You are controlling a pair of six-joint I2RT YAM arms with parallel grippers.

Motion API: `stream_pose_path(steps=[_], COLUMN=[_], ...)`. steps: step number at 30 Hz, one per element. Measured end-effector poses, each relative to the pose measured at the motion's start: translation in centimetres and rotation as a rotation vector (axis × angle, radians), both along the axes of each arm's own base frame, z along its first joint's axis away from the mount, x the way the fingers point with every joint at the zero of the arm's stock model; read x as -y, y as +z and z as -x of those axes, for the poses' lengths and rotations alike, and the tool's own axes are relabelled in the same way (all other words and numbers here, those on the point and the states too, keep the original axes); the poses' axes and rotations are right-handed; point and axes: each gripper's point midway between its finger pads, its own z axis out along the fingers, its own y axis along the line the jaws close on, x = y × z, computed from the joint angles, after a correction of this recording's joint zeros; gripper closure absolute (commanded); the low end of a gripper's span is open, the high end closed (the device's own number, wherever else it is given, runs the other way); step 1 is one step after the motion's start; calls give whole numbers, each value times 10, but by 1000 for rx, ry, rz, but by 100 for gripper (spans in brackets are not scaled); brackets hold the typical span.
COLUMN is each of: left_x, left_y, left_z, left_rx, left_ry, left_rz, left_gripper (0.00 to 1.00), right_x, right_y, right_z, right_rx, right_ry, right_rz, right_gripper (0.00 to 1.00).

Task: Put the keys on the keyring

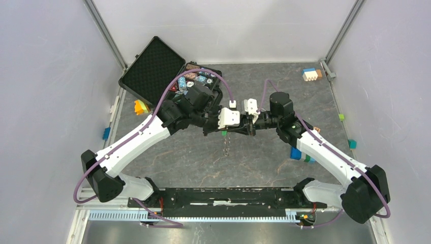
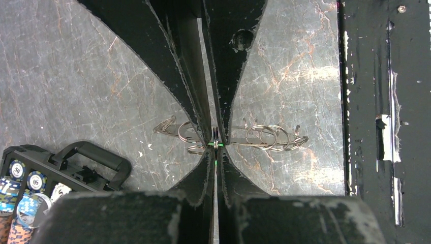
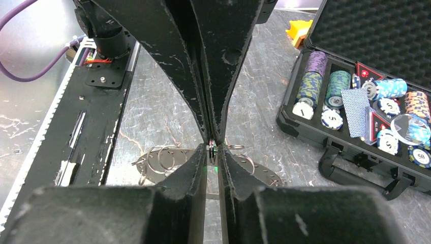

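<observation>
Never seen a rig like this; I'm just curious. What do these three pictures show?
Two white robot arms, left arm and right arm, are bolted to a grey table. The wide picture looks down from above; the other two come from a camera on each wrist, looking along its black fingers. On the table lie an open poker chip case and coloured blocks. At a row of metal rings the arms meet fingertip to fingertip. The left gripper is shut on something thin and green, probably the green key. The right gripper pinches in there too; whether it grips is unclear.
</observation>
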Motion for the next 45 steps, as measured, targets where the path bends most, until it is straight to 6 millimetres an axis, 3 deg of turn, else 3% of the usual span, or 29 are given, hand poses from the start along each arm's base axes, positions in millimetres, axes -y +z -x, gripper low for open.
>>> stream_pose_path(steps=[11,15,20,24,28,35,45], left_x=[0,0,0,0,0,0,-2], left_y=[-4,-4,-4,-4,-4,-5,-4], left_z=[0,0,0,0,0,0,4], left_rx=[-8,-8,-9,-8,-8,-9,22], left_ry=[0,0,-1,-1,0,1,-12], left_rz=[-8,-9,-8,-8,-9,-9,26], left_gripper=[98,98,98,98,98,98,45], right_x=[-1,-1,-1,-1,-1,-1,2], right_y=[4,4,3,2,2,2,4], right_z=[0,0,-1,-1,-1,-2,-4], right_rx=[-1,-5,-9,-10,-10,3,22], right_ry=[-1,0,-4,-4,-4,-7,-30], right_rz=[-6,-5,-4,-2,-2,2,5], right_gripper=[89,83,84,89,100,100,100])
